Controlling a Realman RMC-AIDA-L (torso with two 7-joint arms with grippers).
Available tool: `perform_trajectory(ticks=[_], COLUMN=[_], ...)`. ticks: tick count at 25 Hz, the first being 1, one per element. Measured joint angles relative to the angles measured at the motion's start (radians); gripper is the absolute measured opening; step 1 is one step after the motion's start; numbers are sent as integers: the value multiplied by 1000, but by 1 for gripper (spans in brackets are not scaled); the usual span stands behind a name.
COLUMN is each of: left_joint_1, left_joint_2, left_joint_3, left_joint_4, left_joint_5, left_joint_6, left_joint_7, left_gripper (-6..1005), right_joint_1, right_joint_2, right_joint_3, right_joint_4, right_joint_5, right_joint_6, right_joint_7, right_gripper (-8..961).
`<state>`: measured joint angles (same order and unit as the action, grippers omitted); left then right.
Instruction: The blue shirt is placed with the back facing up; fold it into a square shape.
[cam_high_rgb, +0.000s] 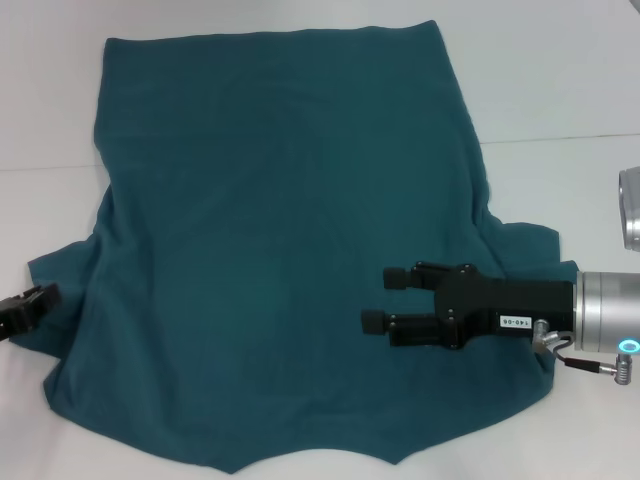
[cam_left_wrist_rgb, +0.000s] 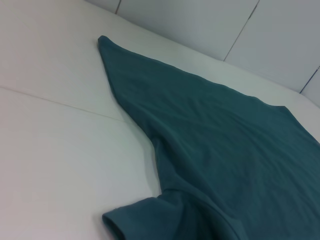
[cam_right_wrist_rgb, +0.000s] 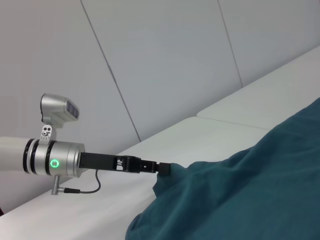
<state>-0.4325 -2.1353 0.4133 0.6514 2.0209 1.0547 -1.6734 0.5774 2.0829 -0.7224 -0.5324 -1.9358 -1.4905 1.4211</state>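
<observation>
The blue shirt (cam_high_rgb: 290, 250) lies spread on the white table (cam_high_rgb: 560, 90), plain side up, with its hem at the far side and its sleeves out to either side near me. My right gripper (cam_high_rgb: 385, 298) hovers open over the shirt's right part, fingers pointing left, nothing between them. My left gripper (cam_high_rgb: 28, 308) sits at the tip of the left sleeve; the right wrist view shows the same left gripper (cam_right_wrist_rgb: 162, 168) touching the sleeve's edge. The left wrist view shows the shirt (cam_left_wrist_rgb: 225, 145) and its sleeve cuff (cam_left_wrist_rgb: 120, 222), but no fingers.
A seam (cam_high_rgb: 560, 138) crosses the white table. White wall panels (cam_right_wrist_rgb: 165, 60) stand behind it. A silver cylinder of my right arm (cam_high_rgb: 630, 210) shows at the right edge. Bare tabletop lies to the shirt's left (cam_left_wrist_rgb: 55, 150) and right.
</observation>
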Motion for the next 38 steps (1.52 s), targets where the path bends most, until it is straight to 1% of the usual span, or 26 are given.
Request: perform_trajectory(ticks=[10,13,16,22,27,34,38], left_joint_1=[0,0,0,0,-7,-16,-16], left_joint_2=[7,8,17,34,38,38,38], left_joint_3=[-3,-5,-5,-7,-5,4,5], left_joint_4=[13,31,50,88,127,146,184], left_joint_5=[-1,0,1,4,16,19,20], left_joint_6=[-11,-23,-35,-42,-37,-19,32], left_joint_7=[-11,-17,-22,-26,-46,-56,-89], left_gripper=[24,13,2,12,21,32,39], right_joint_1=[-2,-2,-2,-1,0,0,-1], right_joint_2=[2,3,3,6,7,8,8], right_joint_3=[12,21,26,26,26,24,20], right_joint_4=[1,3,10,33,47,55,56], right_joint_5=[0,0,3,15,15,15,15], right_joint_6=[2,3,3,3,3,2,3], right_joint_7=[-5,-5,-3,-5,-7,-7,-7], right_gripper=[896,896,897,897,897,897,897])
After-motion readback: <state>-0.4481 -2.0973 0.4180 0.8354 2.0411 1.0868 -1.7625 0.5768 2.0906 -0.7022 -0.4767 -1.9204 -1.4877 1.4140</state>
